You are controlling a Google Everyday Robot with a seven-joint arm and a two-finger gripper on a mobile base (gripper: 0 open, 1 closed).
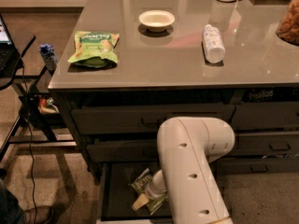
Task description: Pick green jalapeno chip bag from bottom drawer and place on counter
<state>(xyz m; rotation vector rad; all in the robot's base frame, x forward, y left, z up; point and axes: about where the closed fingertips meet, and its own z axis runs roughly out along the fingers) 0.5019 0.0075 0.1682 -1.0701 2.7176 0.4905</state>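
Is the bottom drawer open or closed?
Open. The bottom drawer is pulled out, its dark inside showing, with the green jalapeno chip bag in it and the hand down at the bag.

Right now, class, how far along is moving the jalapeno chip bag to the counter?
Done: bottom drawer open. In hand: gripper down inside it, at the green jalapeno chip bag. Left: lifting the bag out and placing it on the counter.

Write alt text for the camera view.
The gripper is down in the open bottom drawer, at the green jalapeno chip bag. On the counter above lie a light-green snack bag, a bowl and a white bottle.
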